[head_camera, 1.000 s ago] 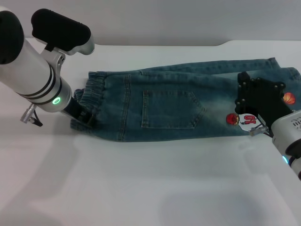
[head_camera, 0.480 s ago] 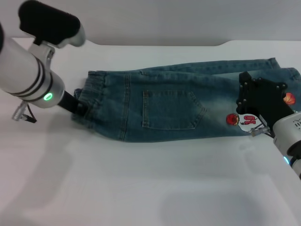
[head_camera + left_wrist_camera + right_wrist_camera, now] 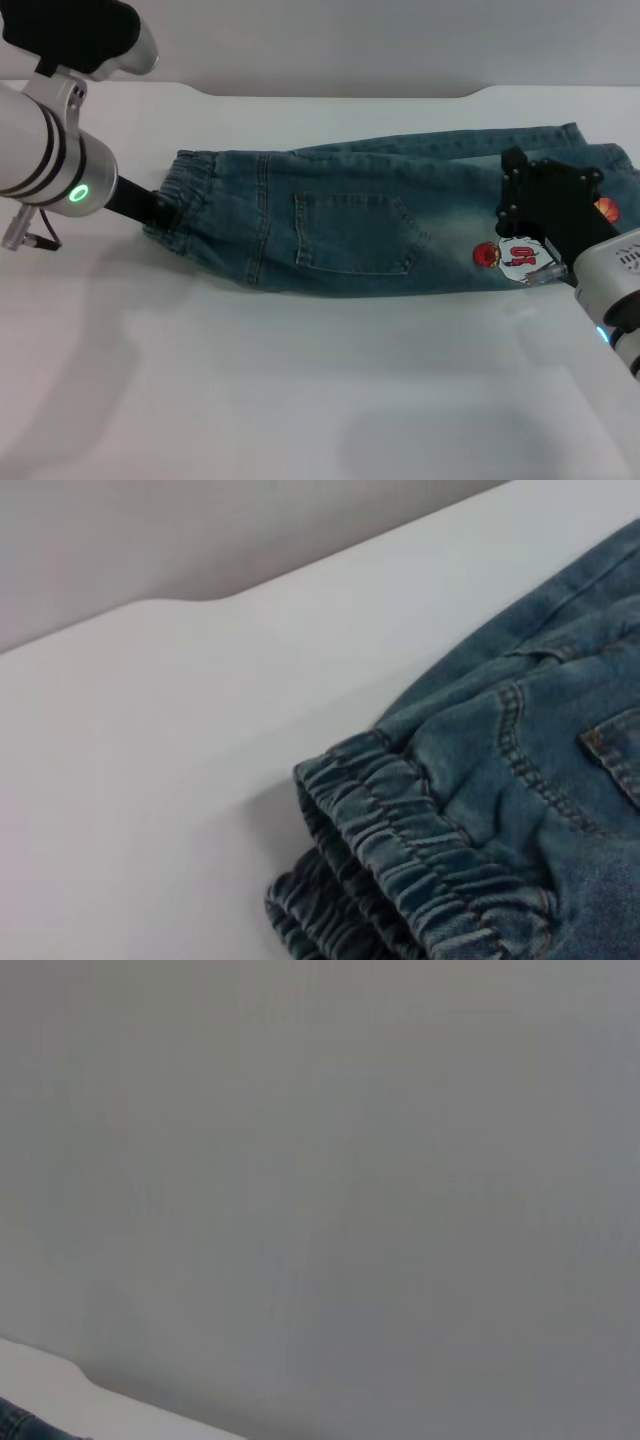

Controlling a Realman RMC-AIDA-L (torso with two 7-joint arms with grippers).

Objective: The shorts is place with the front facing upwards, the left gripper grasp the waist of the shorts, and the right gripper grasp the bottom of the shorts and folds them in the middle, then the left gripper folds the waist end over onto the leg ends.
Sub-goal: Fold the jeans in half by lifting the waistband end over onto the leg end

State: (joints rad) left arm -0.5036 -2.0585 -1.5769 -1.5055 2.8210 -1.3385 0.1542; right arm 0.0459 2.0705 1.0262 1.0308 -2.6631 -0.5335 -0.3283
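- The shorts (image 3: 360,235) lie flat on the white bench (image 3: 300,400), folded in half along their length.
- A back pocket (image 3: 355,232) faces up in the middle of the shorts.
- The waist of the shorts (image 3: 185,195) is the crinkly end. It points to the robot's left side.
- In the left wrist view the waist of the shorts (image 3: 410,870) shows up close, with two ruffled layers, one on top of the other.
- The left gripper (image 3: 160,212) is at the waist end, touching the near corner of the crinkly band. It looks closed on the waist, but the cloth hides its tips.
- The left arm has a green light (image 3: 77,193) on it.
- The bottom of the shorts (image 3: 590,175) is the flat end. It points to the robot's right side.
- A small cartoon basketball player (image 3: 515,257) is printed near the hem there.
- The right gripper (image 3: 545,200) rests on top of the leg ends, just beside the cartoon. I cannot tell if it is open or closed.
- The right wrist view shows mostly a plain grey wall (image 3: 320,1180).
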